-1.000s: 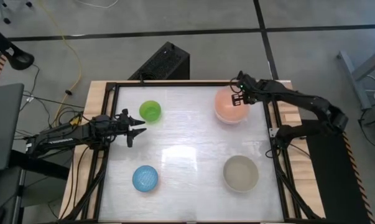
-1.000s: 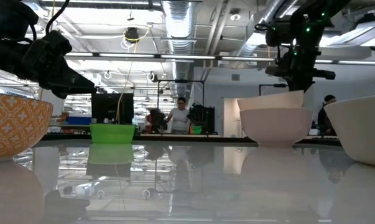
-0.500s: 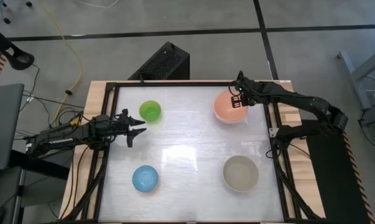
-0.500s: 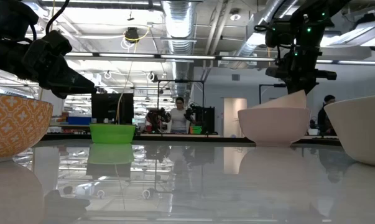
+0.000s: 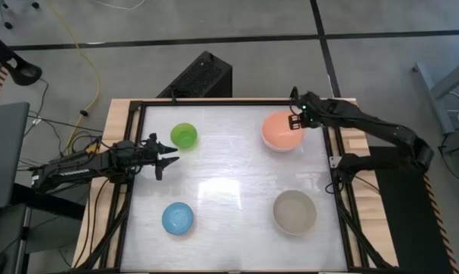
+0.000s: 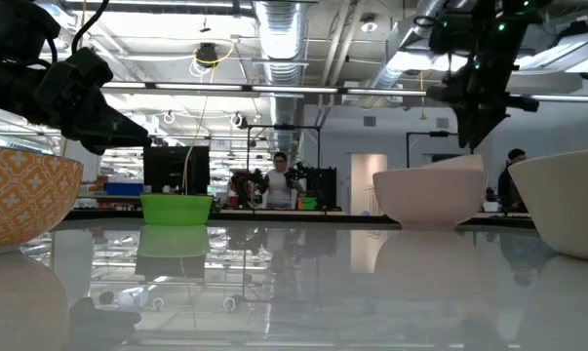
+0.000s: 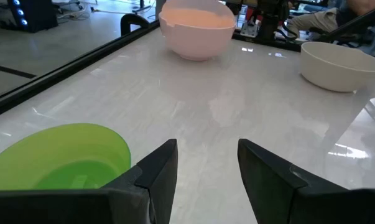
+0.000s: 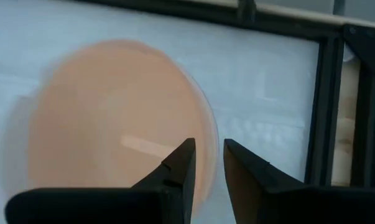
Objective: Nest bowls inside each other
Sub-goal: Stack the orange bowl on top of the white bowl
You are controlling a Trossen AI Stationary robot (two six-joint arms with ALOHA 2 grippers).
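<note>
A salmon-orange bowl (image 5: 281,129) sits nested inside a white bowl (image 7: 196,41) at the far right of the surface, the pair upright with only a thin white rim showing around the orange from above. A small bright green bowl (image 5: 184,135) stands at the far left and a small blue bowl (image 5: 177,218) with a patterned inside at the near left. A larger grey-beige bowl (image 5: 294,211) rests alone at the near right; all three are upright and well apart.
</note>
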